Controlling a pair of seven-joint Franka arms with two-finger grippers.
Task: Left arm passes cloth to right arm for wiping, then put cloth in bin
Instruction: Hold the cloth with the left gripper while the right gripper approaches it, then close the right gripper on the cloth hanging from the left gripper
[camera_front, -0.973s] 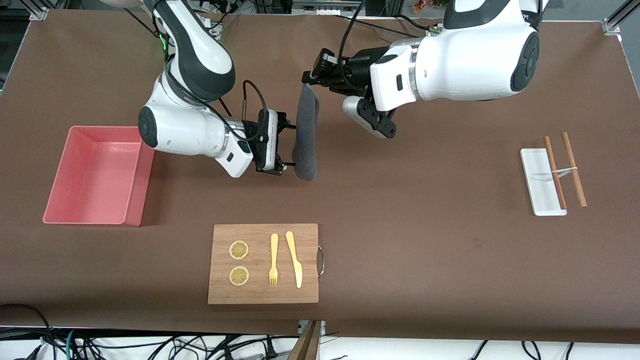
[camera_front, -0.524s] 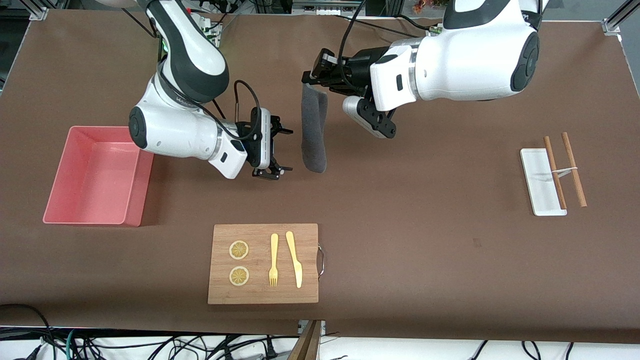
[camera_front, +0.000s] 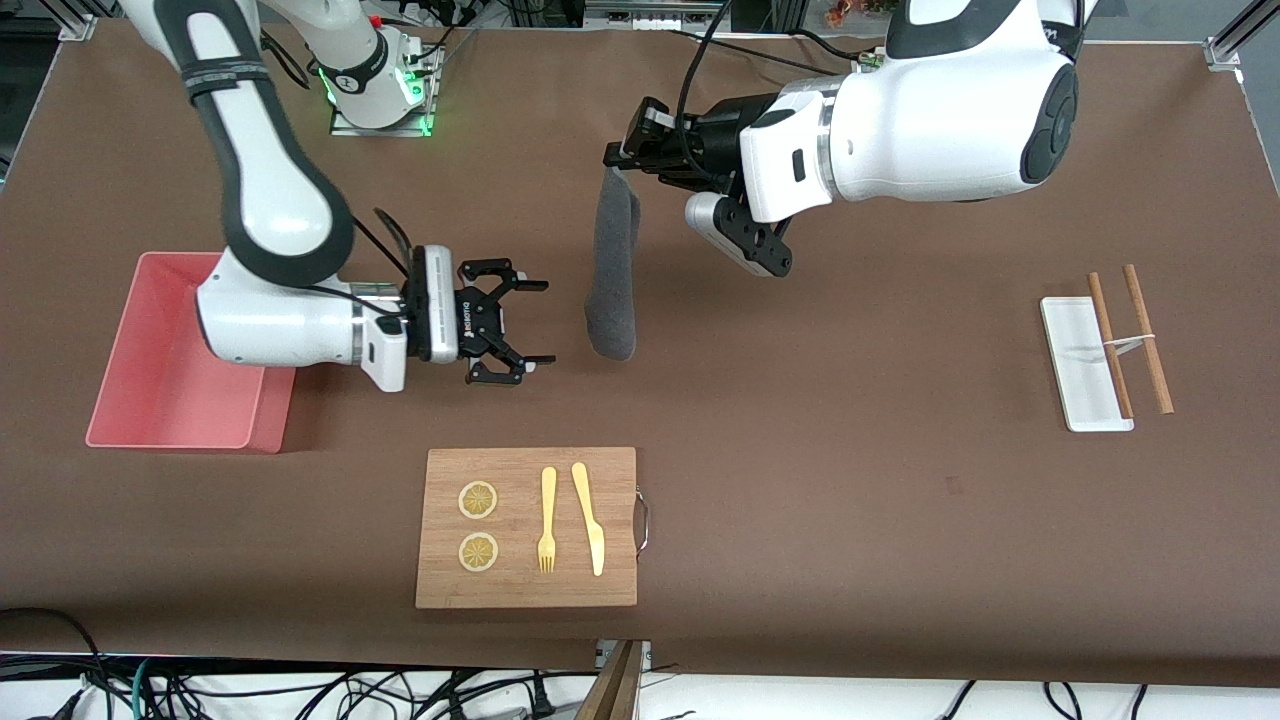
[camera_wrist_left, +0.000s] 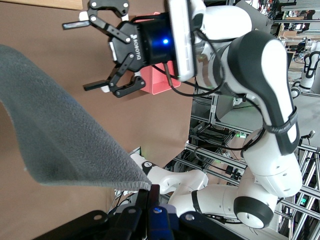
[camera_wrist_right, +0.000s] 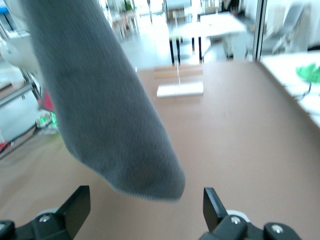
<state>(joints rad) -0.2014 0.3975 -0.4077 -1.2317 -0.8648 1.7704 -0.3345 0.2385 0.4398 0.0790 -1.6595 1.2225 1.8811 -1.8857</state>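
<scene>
The dark grey cloth (camera_front: 612, 270) hangs straight down above the middle of the table. My left gripper (camera_front: 615, 160) is shut on its top edge; in the left wrist view the fingers (camera_wrist_left: 152, 192) pinch the cloth's (camera_wrist_left: 55, 135) hem. My right gripper (camera_front: 548, 322) is open and empty, level with the cloth's lower end, beside it and apart from it toward the right arm's end. In the right wrist view the cloth (camera_wrist_right: 105, 115) hangs in front of the open right gripper (camera_wrist_right: 145, 202). The pink bin (camera_front: 170, 400) stands at the right arm's end, partly covered by the right arm.
A wooden cutting board (camera_front: 520, 470) with two lemon slices, a fork and a knife lies near the front edge. A small white tray (camera_front: 1075, 370) with two brown chopsticks (camera_front: 1130, 335) lies at the left arm's end.
My right gripper has drawn back from the cloth toward the bin, still open and empty. The cloth has swung slightly. My left arm has stayed put, still holding the cloth.
</scene>
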